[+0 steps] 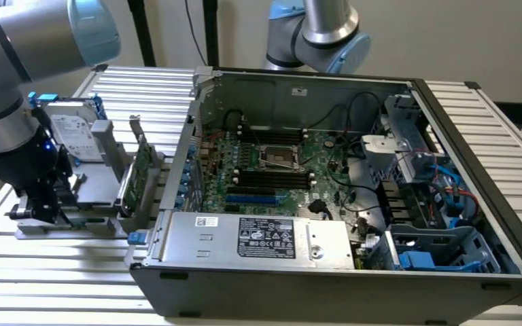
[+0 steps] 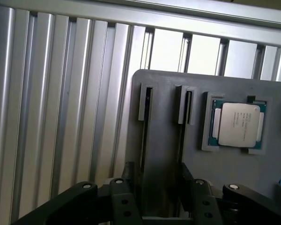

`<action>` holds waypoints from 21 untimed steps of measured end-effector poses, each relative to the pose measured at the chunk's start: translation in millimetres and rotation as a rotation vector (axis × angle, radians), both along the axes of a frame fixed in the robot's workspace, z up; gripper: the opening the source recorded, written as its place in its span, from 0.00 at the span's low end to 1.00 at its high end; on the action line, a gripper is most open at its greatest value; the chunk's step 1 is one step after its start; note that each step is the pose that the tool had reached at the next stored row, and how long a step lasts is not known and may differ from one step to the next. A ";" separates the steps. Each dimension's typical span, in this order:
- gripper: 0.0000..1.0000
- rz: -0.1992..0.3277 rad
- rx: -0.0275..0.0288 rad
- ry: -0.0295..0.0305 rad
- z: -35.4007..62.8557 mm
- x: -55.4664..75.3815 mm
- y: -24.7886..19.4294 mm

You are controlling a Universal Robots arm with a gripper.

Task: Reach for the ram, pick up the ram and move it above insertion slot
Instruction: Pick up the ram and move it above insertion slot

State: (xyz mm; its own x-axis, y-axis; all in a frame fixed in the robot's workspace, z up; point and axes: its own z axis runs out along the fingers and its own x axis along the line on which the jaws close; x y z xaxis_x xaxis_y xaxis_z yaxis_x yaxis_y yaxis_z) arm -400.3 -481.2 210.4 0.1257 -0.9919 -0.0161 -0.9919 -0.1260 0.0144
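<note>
Open case [image 1: 334, 292] on desk [image 1: 52, 272] holds motherboard [image 1: 270, 170] and power supply [image 1: 252, 238]. Grey tray [image 2: 234, 173] beside it carries a CPU [image 2: 238, 123] in a recess, a hard drive [image 1: 73, 132], an upright card [image 1: 136, 180] and two narrow slots [image 2: 145, 108]. Gripper [image 2: 157, 187] jaws apart, low over the slots. Ram not distinguishable for certain: a thin dark edge in each slot runs towards the gripper

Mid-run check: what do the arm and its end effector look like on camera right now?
The arm is built of silver-grey tube segments with rounded light-blue joint caps and a black wrist section showing a small blue light. The end effector is black, with jointed linkage fingers fastened by silver pins.
</note>
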 end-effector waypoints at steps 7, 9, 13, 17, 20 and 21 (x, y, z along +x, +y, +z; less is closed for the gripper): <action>0.48 0.000 -0.0004 0.0001 -3.8 1.1 -2.9; 0.48 0.000 -0.0006 0.0004 -3.9 1.5 -3.9; 0.48 0.000 -0.0014 0.0009 -3.9 1.7 -4.8; 0.48 0.000 -0.0015 0.0020 -3.9 2.1 -5.5; 0.48 0.000 -0.0015 0.0022 -4.4 2.4 -6.5; 0.48 0.000 -0.0016 0.0023 -4.5 2.4 -6.8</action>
State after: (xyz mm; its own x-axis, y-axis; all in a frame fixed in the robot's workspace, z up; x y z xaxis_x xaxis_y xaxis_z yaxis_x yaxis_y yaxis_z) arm -397.8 -488.1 205.9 0.1257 -0.9920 -0.0148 -0.9919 -0.1260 0.0169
